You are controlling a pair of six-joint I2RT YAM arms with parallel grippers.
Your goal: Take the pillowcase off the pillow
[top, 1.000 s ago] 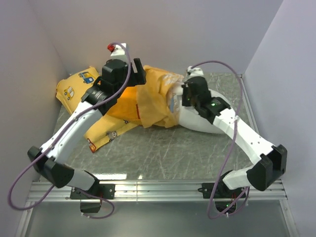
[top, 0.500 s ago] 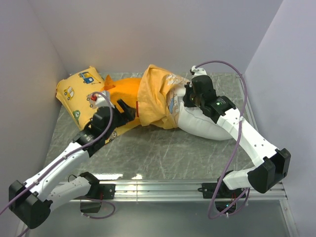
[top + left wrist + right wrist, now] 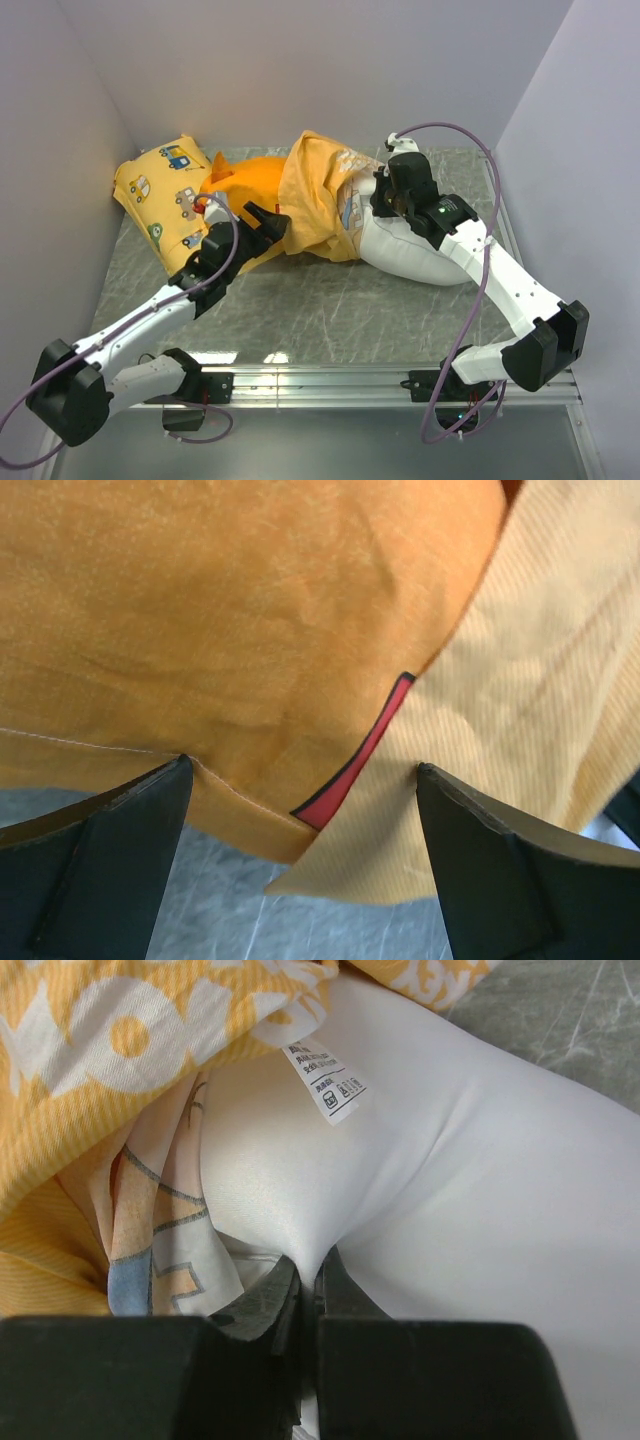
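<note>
Left of the middle of the grey marbled bench (image 3: pixel 340 310), the left gripper (image 3: pixel 263 222) hangs with its jaws spread wide, grasping nothing. In its wrist view the black fingers (image 3: pixel 100 870) stand either side of a stitched hem of the orange Mickey-print cloth pillowcase (image 3: pixel 230 640), where the paler ribbed reverse folds over the deep orange face. No contact with the cloth shows.

Further back, the pillowcase lies bunched across the bench's middle toward the far edge. It covers only the left end of the plump white oblong pillow (image 3: pixel 415 250), whose bare part runs toward the right edge. The right gripper (image 3: pixel 308 1272) is clenched on a pinch of the pillow's white skin, just beside the case's mouth and a small white care label (image 3: pixel 327 1080).

The case looks thin, limp and light — it should drape and follow a pull, never a push. The doubled hem between the left jaws seems the firmest bite. The pillow is soft, smooth and probably slippery, so that small pinch may slide.

A small yellow vehicle-print cushion (image 3: pixel 160 190) sits in the far left corner, just beside the orange cloth.
</note>
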